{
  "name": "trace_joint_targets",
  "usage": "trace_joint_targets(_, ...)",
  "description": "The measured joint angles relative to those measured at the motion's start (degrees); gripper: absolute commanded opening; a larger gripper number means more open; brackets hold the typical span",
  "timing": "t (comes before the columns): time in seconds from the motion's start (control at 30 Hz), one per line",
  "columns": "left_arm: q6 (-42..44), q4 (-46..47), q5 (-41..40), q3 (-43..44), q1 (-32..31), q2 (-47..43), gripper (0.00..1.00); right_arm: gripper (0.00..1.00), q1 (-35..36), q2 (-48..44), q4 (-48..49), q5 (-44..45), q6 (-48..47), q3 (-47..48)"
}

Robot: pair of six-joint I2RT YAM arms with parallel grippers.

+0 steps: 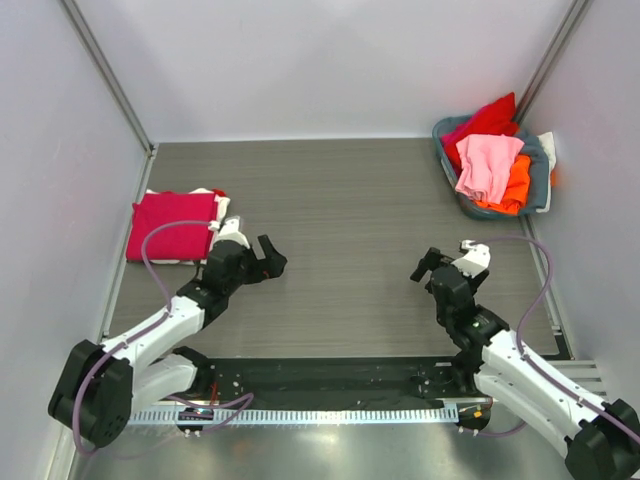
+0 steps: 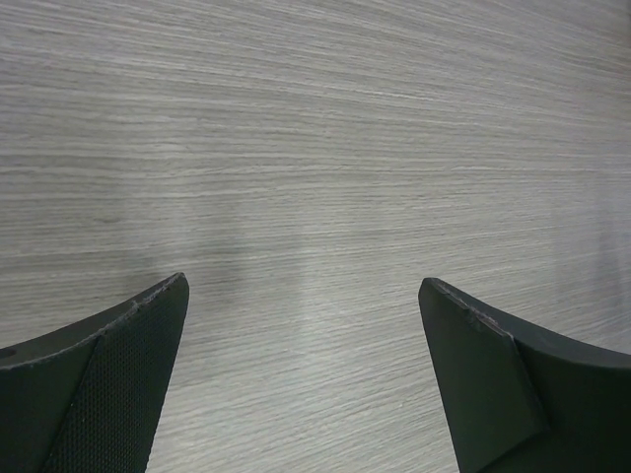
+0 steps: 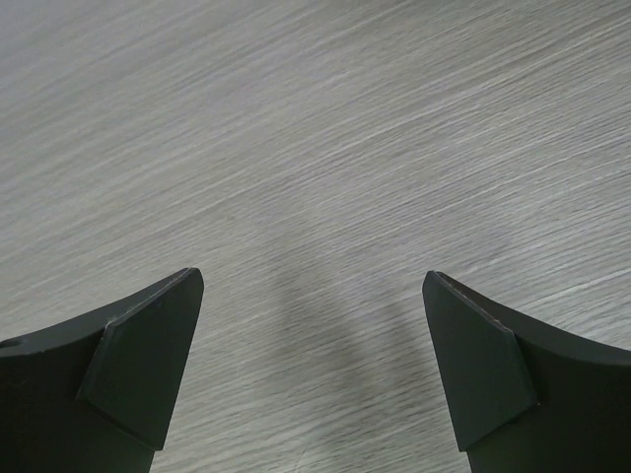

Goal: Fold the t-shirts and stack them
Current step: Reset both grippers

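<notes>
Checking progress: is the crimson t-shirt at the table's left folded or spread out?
Folded. The crimson t-shirt lies as a compact rectangle, no sleeves showing, atop a white t-shirt whose edges peek out.

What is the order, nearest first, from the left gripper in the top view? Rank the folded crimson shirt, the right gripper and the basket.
1. The folded crimson shirt, just left of the left gripper.
2. The right gripper, across on the right.
3. The basket, in the far right corner.
</notes>
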Motion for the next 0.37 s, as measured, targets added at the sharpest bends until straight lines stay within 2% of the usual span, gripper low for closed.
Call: trace_joint_targets(0.37,0.2,2.7,3.9,0.0,0.0,0.8,1.00,1.00,0.0,-11.5,0.9,1.1,1.3,-3.7)
